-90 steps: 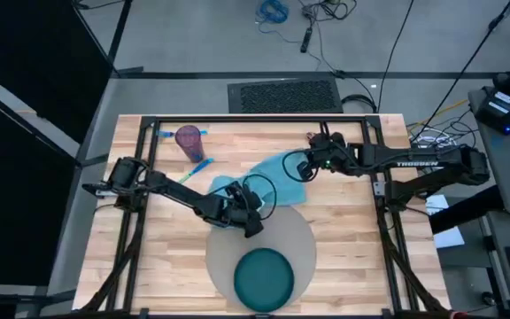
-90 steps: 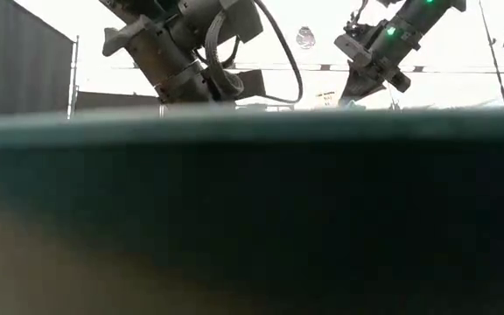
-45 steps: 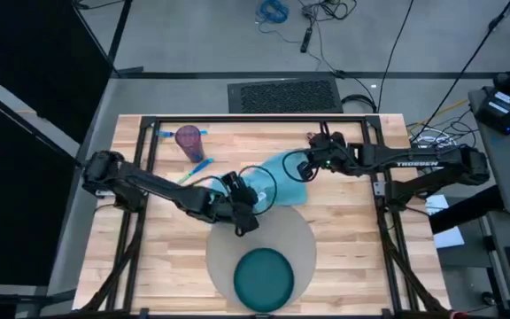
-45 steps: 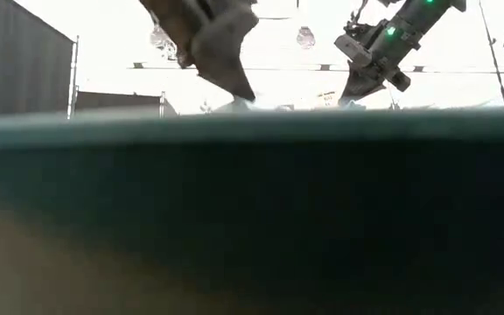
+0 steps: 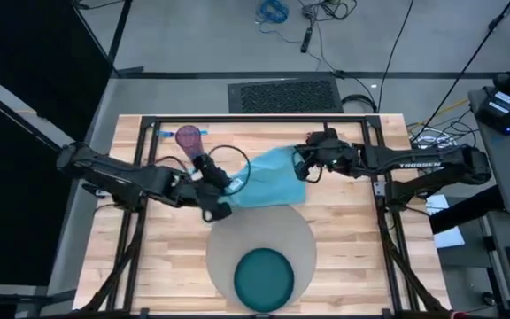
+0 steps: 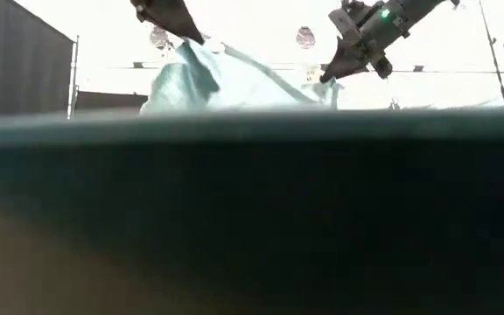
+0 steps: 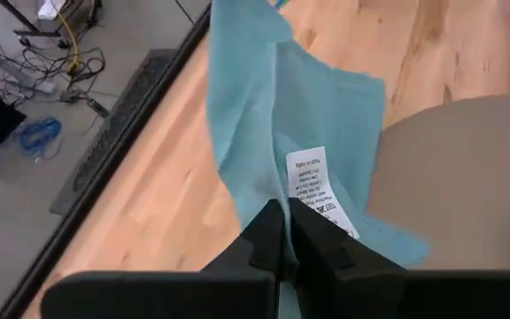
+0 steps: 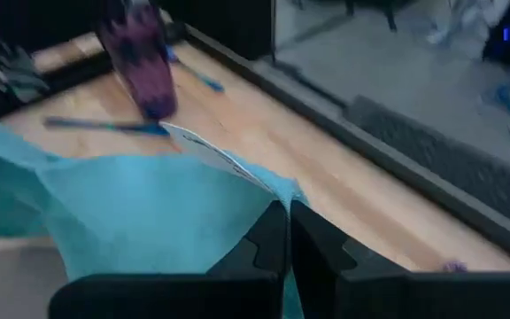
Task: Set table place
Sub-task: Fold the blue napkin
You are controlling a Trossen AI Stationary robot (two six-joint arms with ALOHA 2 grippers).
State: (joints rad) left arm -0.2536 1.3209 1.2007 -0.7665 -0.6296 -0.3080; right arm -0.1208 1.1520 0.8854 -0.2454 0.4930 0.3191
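The left arm has swung back toward the far left, and the napkin (image 5: 268, 175) is now lifted and stretched! On the tabletop (image 5: 343, 230), the grey placemat (image 5: 277, 232) sits near centre, nearer than both claws, the teal plate (image 5: 264, 276) on its near part. The left claw (image 5: 228, 189) pinches the napkin's left corner; the right claw (image 5: 301, 165) clamps its right corner. Purple cup (image 5: 189, 138) stands far left.
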